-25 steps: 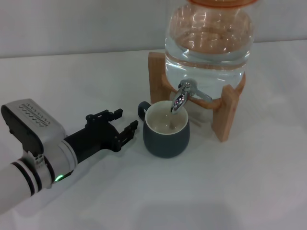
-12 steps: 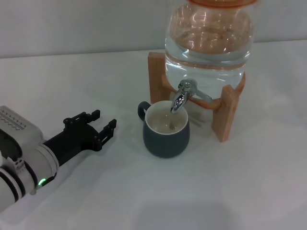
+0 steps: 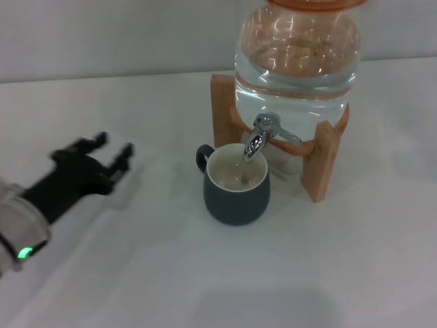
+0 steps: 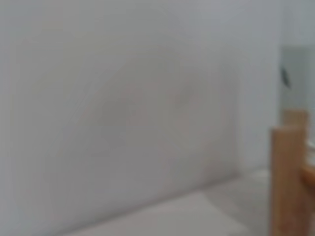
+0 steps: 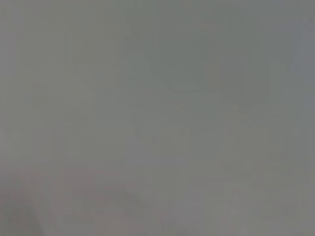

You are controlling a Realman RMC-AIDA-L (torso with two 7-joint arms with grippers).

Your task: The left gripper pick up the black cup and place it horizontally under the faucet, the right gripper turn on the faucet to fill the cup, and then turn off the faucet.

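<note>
The black cup (image 3: pixel 237 193) stands upright on the white table, its cream inside showing, directly under the chrome faucet (image 3: pixel 258 139). The faucet sticks out of a clear water jar (image 3: pixel 297 65) held in a wooden stand (image 3: pixel 321 164). My left gripper (image 3: pixel 113 152) is open and empty, well to the left of the cup and apart from it. One post of the wooden stand (image 4: pixel 285 179) shows in the left wrist view. The right gripper is out of view, and the right wrist view shows only a plain grey surface.
The white table (image 3: pixel 171 273) spreads around the cup and in front of it. A pale wall (image 3: pixel 102 34) runs behind the jar.
My left gripper, open and empty throughout, has drawn back to the left, away from the cup. The cup, faucet and jar have not moved.
</note>
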